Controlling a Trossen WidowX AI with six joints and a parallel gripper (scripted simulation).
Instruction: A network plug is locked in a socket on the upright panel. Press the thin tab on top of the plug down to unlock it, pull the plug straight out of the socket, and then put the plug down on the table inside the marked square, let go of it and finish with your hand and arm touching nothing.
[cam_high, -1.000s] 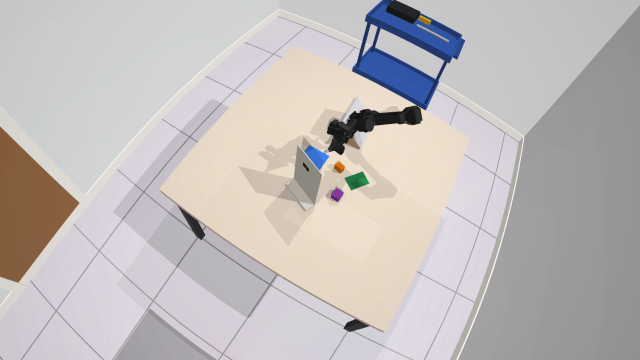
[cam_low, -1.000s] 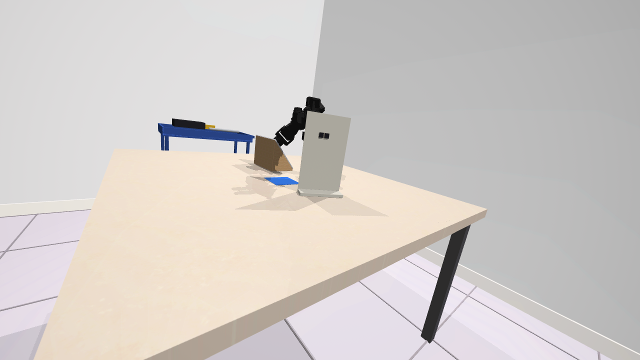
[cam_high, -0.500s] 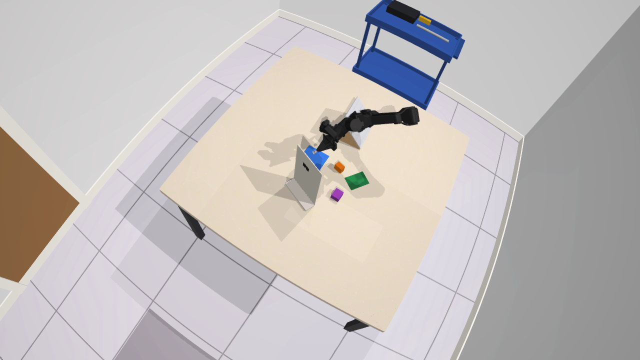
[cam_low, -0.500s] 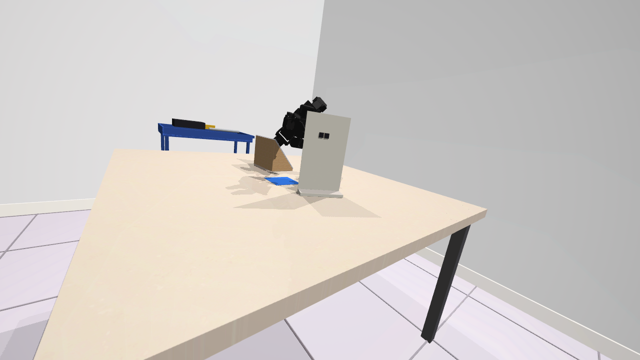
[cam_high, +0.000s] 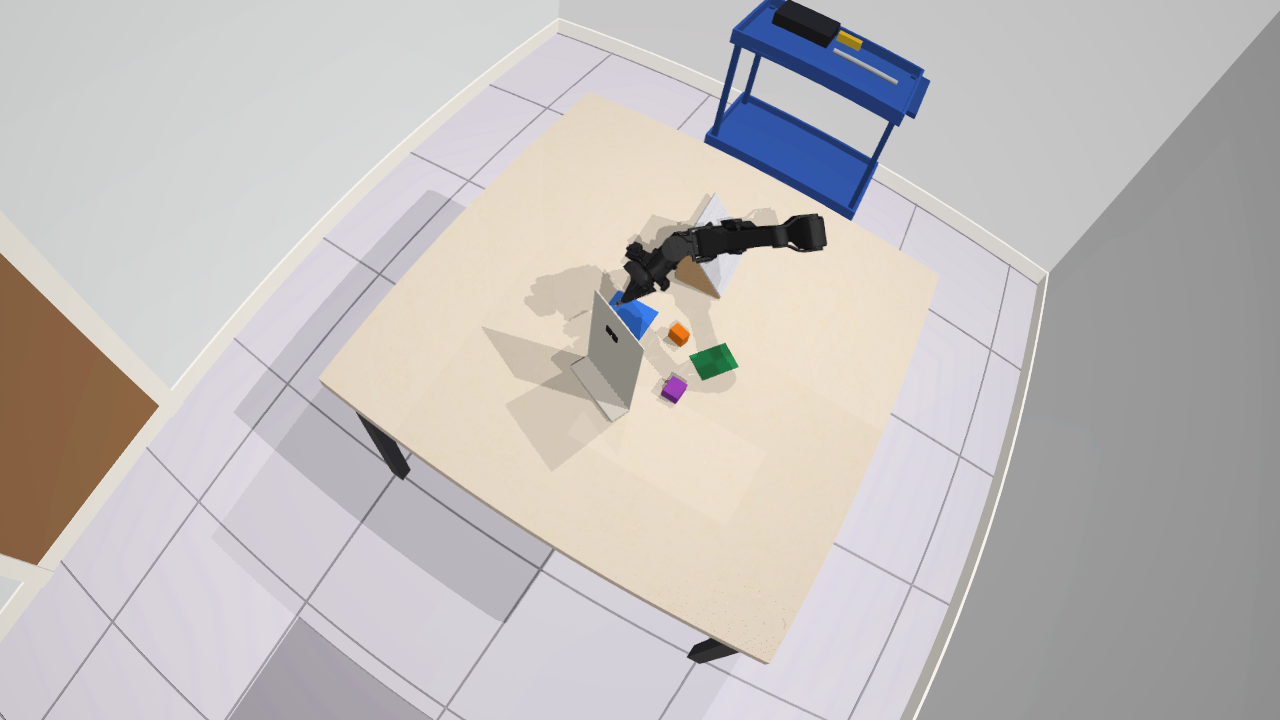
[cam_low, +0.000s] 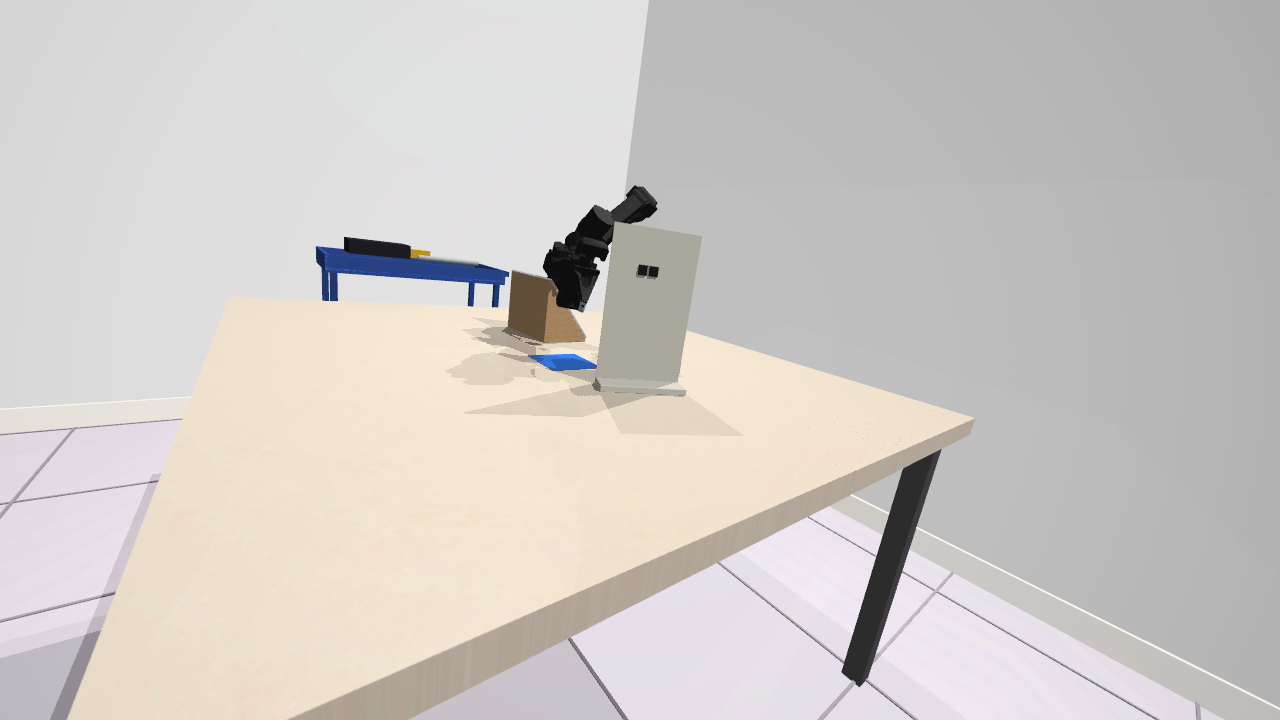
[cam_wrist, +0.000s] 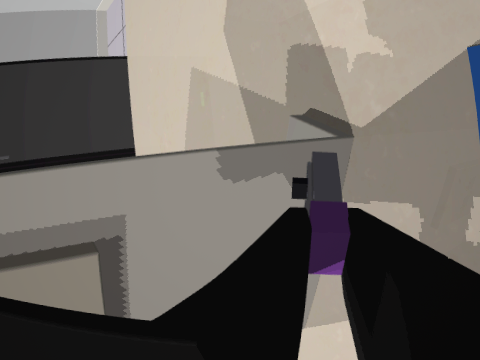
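My gripper (cam_high: 619, 302) (cam_low: 580, 308) (cam_wrist: 322, 226) is shut on the network plug (cam_wrist: 327, 220), which has a purple body and a grey front end. The plug is out of the socket, in the air beside the upright panel (cam_high: 615, 371) (cam_low: 637, 340) (cam_wrist: 200, 187). The plug is too small to make out in the top and exterior views. A blue square (cam_high: 637, 320) (cam_low: 567, 362) (cam_wrist: 476, 85) lies on the table near the panel's foot, below the gripper. A green square (cam_high: 713, 361) lies further off. Whether the thin tab is pressed cannot be told.
An orange block (cam_high: 678, 334) and a purple block (cam_high: 674, 389) stand between the panel and the green square. A brown wedge-shaped stand (cam_high: 696, 276) (cam_low: 528, 306) is beneath and beside the arm. A blue cart (cam_high: 783, 154) (cam_low: 384, 265) stands beyond the table.
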